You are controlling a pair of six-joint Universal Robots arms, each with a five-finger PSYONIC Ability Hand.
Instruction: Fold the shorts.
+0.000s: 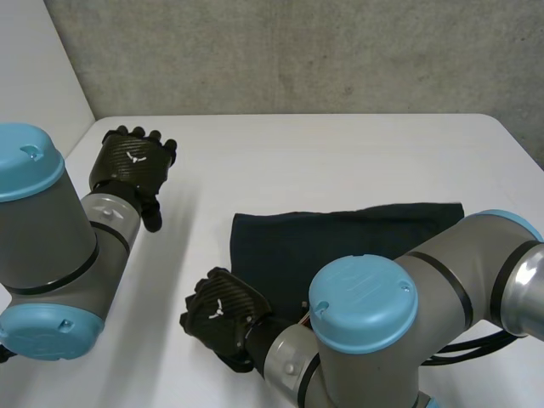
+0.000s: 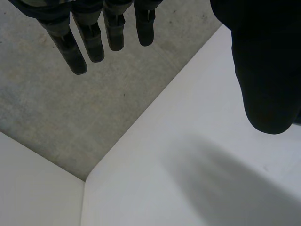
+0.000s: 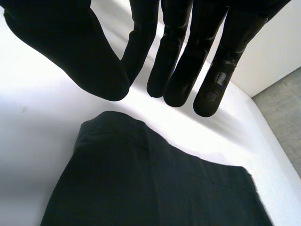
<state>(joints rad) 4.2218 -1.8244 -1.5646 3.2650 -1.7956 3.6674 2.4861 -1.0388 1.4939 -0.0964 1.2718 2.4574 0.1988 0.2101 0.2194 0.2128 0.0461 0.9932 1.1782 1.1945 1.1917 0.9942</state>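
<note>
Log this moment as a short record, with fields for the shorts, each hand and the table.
shorts: dark shorts lying flat on the table, partly hidden behind the right arm
left hand: left hand open, fingers straight, holds nothing, raised over bare table, well apart from the shorts
right hand: right hand open, fingers relaxed, holds nothing, beside a corner of the shorts
table: white table, with only the shorts on it
fold state: cannot tell

A white table (image 1: 340, 161) stood against a rough grey concrete wall (image 1: 297, 51). A plain white panel (image 1: 34, 76) rose along its left side, under soft, even light.
</note>
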